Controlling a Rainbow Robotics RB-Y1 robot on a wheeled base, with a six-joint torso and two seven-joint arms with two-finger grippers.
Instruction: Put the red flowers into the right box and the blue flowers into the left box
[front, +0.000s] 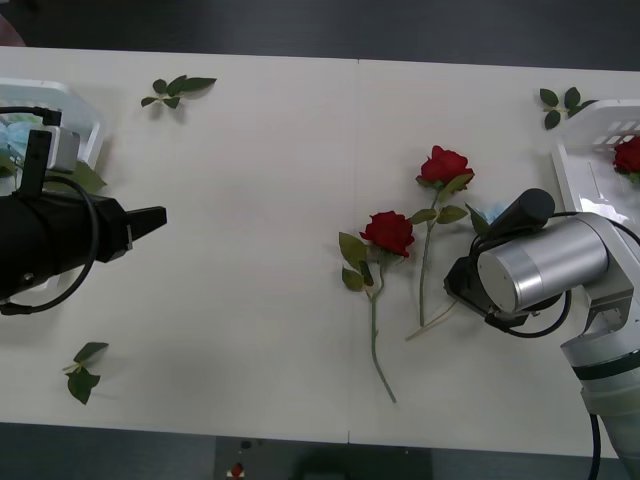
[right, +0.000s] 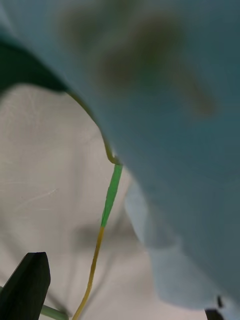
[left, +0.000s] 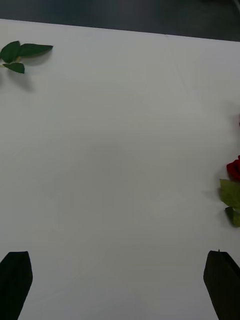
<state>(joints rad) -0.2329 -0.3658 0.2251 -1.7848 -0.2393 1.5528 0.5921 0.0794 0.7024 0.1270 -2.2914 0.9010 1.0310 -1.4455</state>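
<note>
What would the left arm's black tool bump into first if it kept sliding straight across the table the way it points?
Probably nothing soon: the left tool is open and faces bare table. Farther along that line lies a red rose; its bloom or leaves look likeliest to be met first, though height is unclear.

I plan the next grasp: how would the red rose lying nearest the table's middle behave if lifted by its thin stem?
The deep-red artificial rose probably droops bloom-first, its head looking large against the thin stem. It looks light, and may swing.

A matt, smooth pale counter (front: 260, 250) is seen. Slotted glossy white plastic is shown on the right box (front: 600, 140). Brushed metal is seen on the right arm's wrist (front: 545, 265); cloth-like petals on the red flowers (front: 389, 232).
</note>
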